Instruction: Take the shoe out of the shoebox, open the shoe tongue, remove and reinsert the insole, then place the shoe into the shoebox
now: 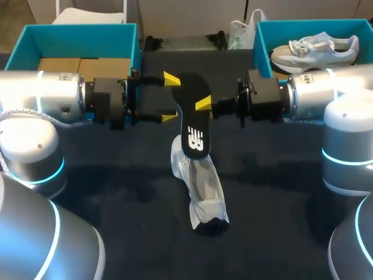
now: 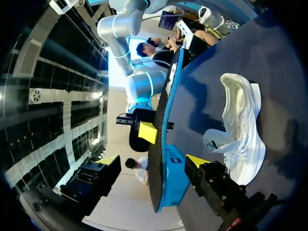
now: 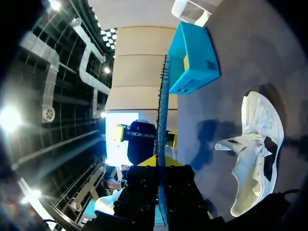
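**Insole out of the shoe, held in the air by the right arm**

- Right end effector [image 1: 201,105] is clamped on the black insole [image 1: 194,111]. One yellow tip shows against the insole's face in the head view; the other finger is hidden behind it. In the right wrist view the insole [image 3: 161,120] stands edge-on, rising straight out from between the right end effector [image 3: 161,163] fingers.
- Left end effector [image 1: 170,98] is released, with its fingers spread wide. The head view puts it just beside the insole's left edge. In the left wrist view the insole [image 2: 166,110] runs through the gap of the left end effector [image 2: 154,161]. One finger is clearly off it; I cannot tell about contact on the other side.
- The insole is above the middle of the surface [image 1: 116,192], logo face toward the head camera. In the head view its lower end overlaps the shoe's front part. Both wrist views show it apart from the shoe.
- The white shoe [image 1: 201,186] lies on the surface below the insole, with its heel toward the robot. It is near neither end effector. The wrist views show it [image 2: 240,139] [image 3: 255,154] upright on its sole with the tongue pulled out.
- Left shoebox [image 1: 70,26] sits at the far left corner, teal, with brown cardboard [image 1: 61,63] inside. It also shows ahead of the right end effector [image 3: 192,57].
- Right shoebox [image 1: 280,29] sits at the far right corner and holds a second shoe [image 1: 317,49], grey and white.
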Action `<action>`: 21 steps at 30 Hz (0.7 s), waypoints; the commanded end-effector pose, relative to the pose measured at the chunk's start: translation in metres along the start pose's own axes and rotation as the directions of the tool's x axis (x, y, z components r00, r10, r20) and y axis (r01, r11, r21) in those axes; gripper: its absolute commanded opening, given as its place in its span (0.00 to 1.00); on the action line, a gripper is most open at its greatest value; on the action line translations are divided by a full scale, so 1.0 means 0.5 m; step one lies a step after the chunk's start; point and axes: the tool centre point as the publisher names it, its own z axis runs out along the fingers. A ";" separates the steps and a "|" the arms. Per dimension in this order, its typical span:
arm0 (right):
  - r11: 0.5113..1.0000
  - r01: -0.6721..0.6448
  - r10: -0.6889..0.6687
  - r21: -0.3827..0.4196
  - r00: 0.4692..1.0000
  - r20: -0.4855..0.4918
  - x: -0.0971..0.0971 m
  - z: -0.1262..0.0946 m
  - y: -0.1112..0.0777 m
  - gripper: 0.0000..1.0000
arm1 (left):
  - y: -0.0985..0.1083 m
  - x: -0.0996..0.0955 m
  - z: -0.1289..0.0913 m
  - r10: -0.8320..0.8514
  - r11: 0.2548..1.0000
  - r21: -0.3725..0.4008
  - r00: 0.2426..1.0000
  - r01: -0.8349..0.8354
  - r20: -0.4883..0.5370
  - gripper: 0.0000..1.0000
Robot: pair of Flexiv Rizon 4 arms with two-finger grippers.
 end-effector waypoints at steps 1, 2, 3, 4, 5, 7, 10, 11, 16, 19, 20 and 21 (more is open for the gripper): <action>1.000 0.001 -0.001 -0.013 1.000 -0.002 0.002 0.006 -0.009 0.00 | 0.011 0.005 0.018 -0.007 1.000 -0.001 1.000 0.007 -0.003 0.78; 1.000 0.001 -0.001 -0.012 1.000 -0.003 0.002 0.007 -0.009 0.00 | 0.014 0.008 0.021 -0.015 1.000 -0.003 1.000 0.015 -0.004 0.78; 1.000 0.000 0.000 -0.011 1.000 -0.004 0.002 0.008 -0.009 0.00 | 0.019 0.009 0.025 -0.032 0.999 0.008 0.999 0.032 -0.001 0.78; 1.000 0.000 0.000 -0.009 1.000 -0.004 -0.001 0.008 -0.008 0.00 | 0.023 0.011 0.028 -0.031 1.000 0.001 1.000 0.031 -0.001 0.79; 1.000 -0.001 0.001 -0.007 1.000 -0.005 -0.003 0.008 -0.008 0.00 | 0.025 0.012 0.031 -0.031 1.000 -0.004 1.000 0.031 -0.001 0.80; 1.000 -0.002 0.002 -0.006 1.000 -0.007 -0.002 0.011 -0.008 0.00 | 0.028 0.014 0.035 -0.036 0.999 -0.006 0.999 0.036 0.006 0.73; 1.000 -0.002 0.002 -0.007 1.000 -0.011 -0.002 0.014 -0.007 0.00 | 0.031 0.016 0.043 -0.044 0.999 -0.007 0.999 0.044 0.010 0.71; 1.000 -0.003 0.002 -0.007 1.000 -0.013 -0.003 0.015 -0.007 0.00 | 0.030 0.016 0.044 -0.045 0.999 -0.011 0.999 0.045 0.015 0.69; 1.000 -0.009 0.009 -0.012 1.000 -0.016 -0.012 0.012 -0.007 0.00 | 0.021 0.017 0.051 -0.031 0.999 -0.016 0.999 0.031 0.018 0.48; 1.000 -0.012 0.012 -0.015 1.000 -0.019 -0.013 0.012 -0.007 0.00 | 0.018 0.018 0.055 -0.021 1.000 -0.019 1.000 0.021 0.015 0.47; 1.000 -0.012 0.012 -0.014 1.000 -0.019 -0.013 0.011 -0.007 0.00 | 0.017 0.019 0.057 -0.017 1.000 -0.021 1.000 0.017 0.014 0.46; 1.000 -0.012 0.011 -0.014 1.000 -0.019 -0.013 0.011 -0.006 0.00 | 0.017 0.019 0.058 -0.016 1.000 -0.021 1.000 0.016 0.014 0.45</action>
